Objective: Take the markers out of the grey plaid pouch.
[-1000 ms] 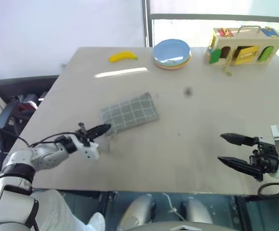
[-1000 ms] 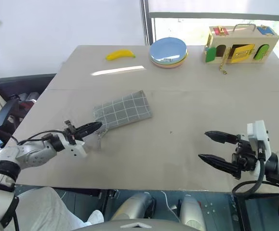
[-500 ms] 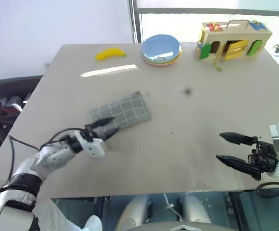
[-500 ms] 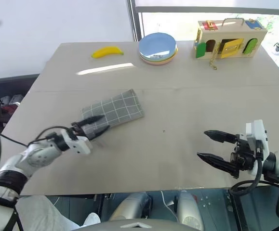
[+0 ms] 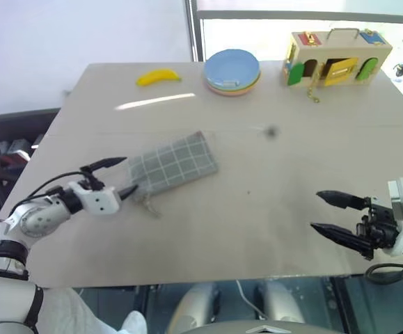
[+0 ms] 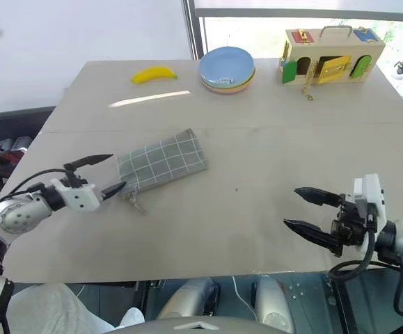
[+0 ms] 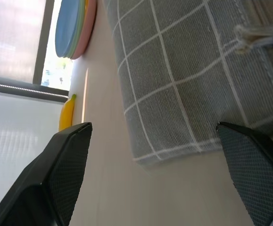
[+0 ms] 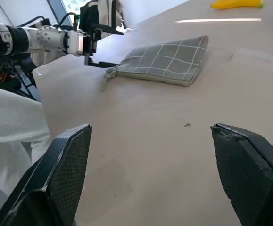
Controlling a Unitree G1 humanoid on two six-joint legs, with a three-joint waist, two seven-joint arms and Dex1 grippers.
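With its black fingers spread wide just off the pouch's near end, the left gripper [image 5: 117,175] should pinch the flat grey plaid fabric pouch [image 5: 172,163], lying at ten o'clock of table centre, while the open, empty right gripper [image 5: 332,215] stays idle.

The room is bright with daylight. It comes in through the window [image 5: 305,21] behind the far edge of the table [image 5: 257,229], and the glass there looks washed out white. A long shiny streak of glare [image 5: 158,103] lies on the table between the window and the grey plaid pouch [image 5: 172,164]. Shadows are soft and pale (none is dark). The head views are sharp. In the left wrist view the pouch's weave is clear up close, but the yellow banana [image 7: 67,112] nearer the window looks fuzzy and the window is very bright.
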